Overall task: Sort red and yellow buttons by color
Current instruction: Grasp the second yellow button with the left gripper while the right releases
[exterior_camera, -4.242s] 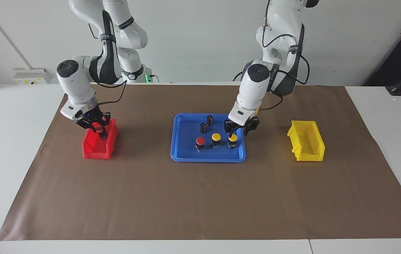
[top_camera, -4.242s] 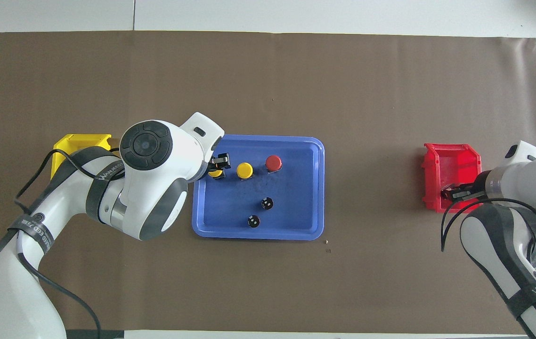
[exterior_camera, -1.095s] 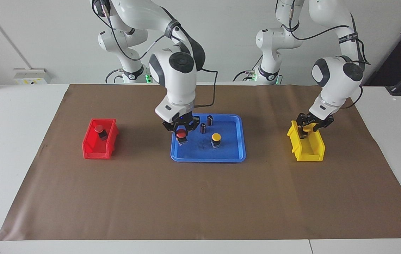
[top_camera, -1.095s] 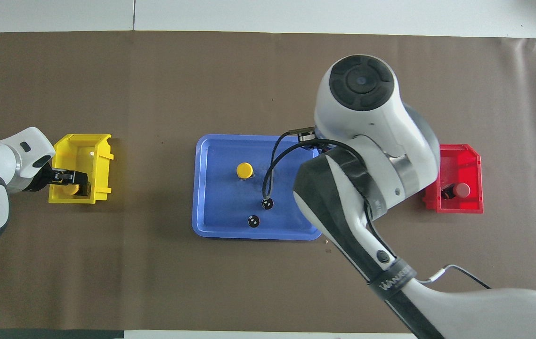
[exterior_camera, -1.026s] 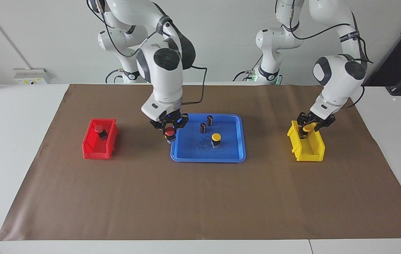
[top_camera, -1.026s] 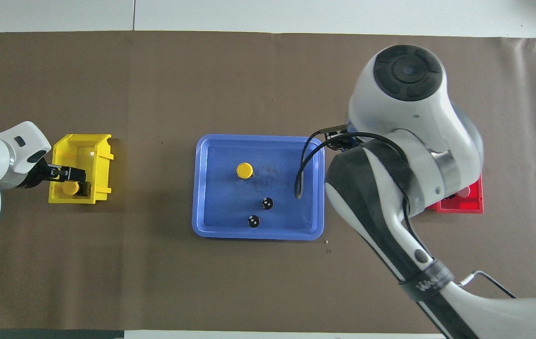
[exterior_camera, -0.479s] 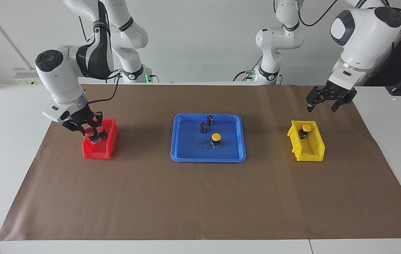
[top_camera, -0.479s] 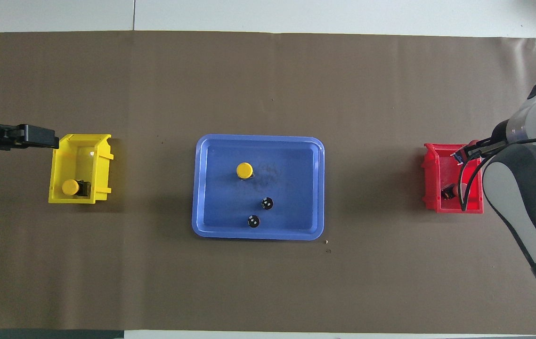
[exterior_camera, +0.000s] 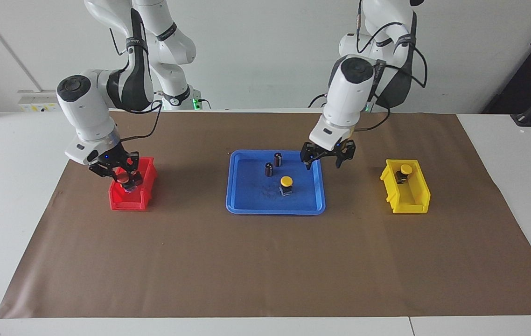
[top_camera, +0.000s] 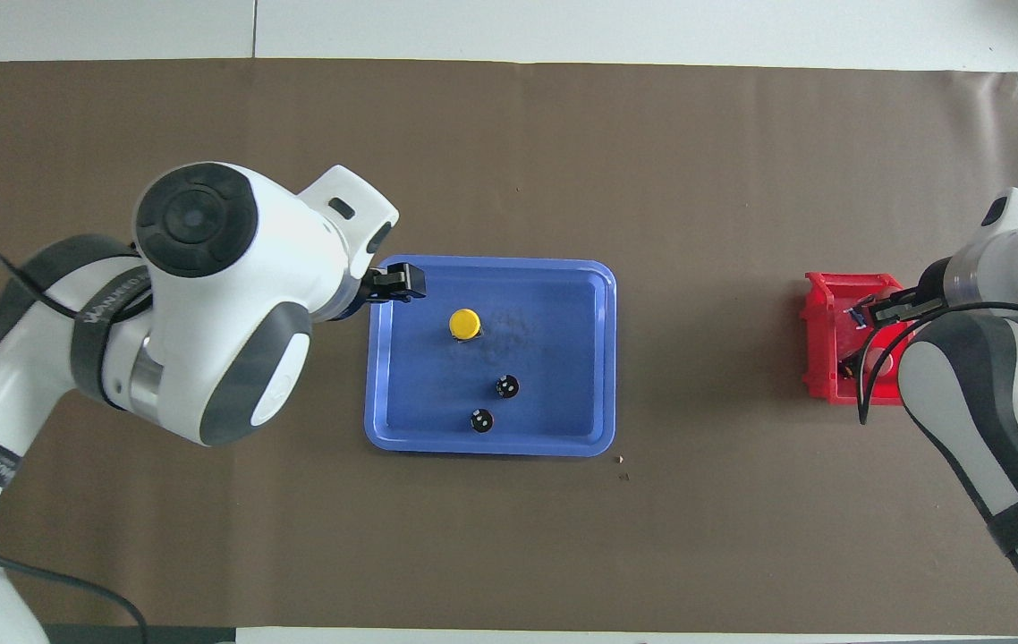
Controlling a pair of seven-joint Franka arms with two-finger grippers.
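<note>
My right gripper (exterior_camera: 121,173) is shut on a red button (exterior_camera: 122,179) and holds it over the red bin (exterior_camera: 128,201), which also shows in the overhead view (top_camera: 822,344). The other red button lies in that bin. One yellow button (exterior_camera: 286,181) stands on the blue tray (exterior_camera: 247,205); it also shows in the overhead view (top_camera: 465,323). The other yellow button (exterior_camera: 405,169) sits in the yellow bin (exterior_camera: 408,198). My left gripper (exterior_camera: 326,157) is open and empty over the tray's rim at the left arm's end, beside the tray's button.
Two dark capless cylinders (exterior_camera: 277,159) (exterior_camera: 269,169) stand on the tray, nearer to the robots than the yellow button. Brown paper (exterior_camera: 265,266) covers the table. In the overhead view the left arm (top_camera: 205,304) hides the yellow bin.
My left gripper has moved from above the yellow bin to the tray's rim, still open. My right gripper has sunk a little lower over the red bin with the red button.
</note>
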